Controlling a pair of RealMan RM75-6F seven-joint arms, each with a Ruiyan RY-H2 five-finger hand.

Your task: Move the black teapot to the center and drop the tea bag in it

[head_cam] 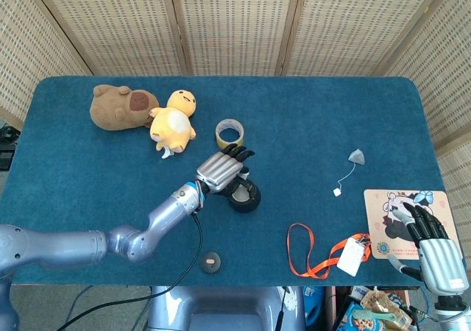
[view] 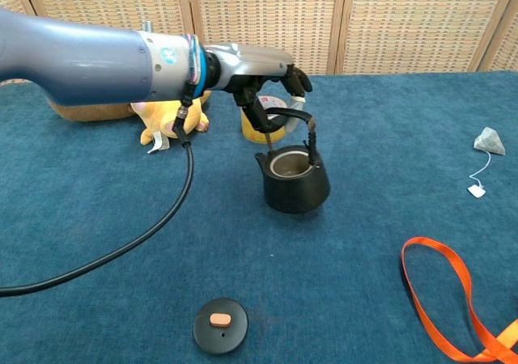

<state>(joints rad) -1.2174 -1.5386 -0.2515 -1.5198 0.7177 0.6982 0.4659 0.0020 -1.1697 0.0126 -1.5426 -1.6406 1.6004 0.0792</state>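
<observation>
Gripping the teapot (view: pixel 295 183) by its handle, my left hand (view: pixel 263 77) has it near the middle of the surface (head_cam: pixel 309 118), lid off. From there the tea bag (head_cam: pixel 357 157) lies well off toward my right hand (head_cam: pixel 430 239), which hangs nearer it, fingers spread, holding nothing.

In the head view the left hand (head_cam: pixel 221 171) covers the handle and part of the black teapot (head_cam: pixel 245 196) just beyond its fingers, so the grip cannot be made out there. The right hand (head_cam: pixel 430 243) is cut off at the wrist by the picture's lower edge and lies outside the chest view. In the chest view the brown plush (view: pixel 81 111) behind the left forearm is mostly hidden, and the orange lanyard (view: pixel 443 299) runs off the frame.
</observation>
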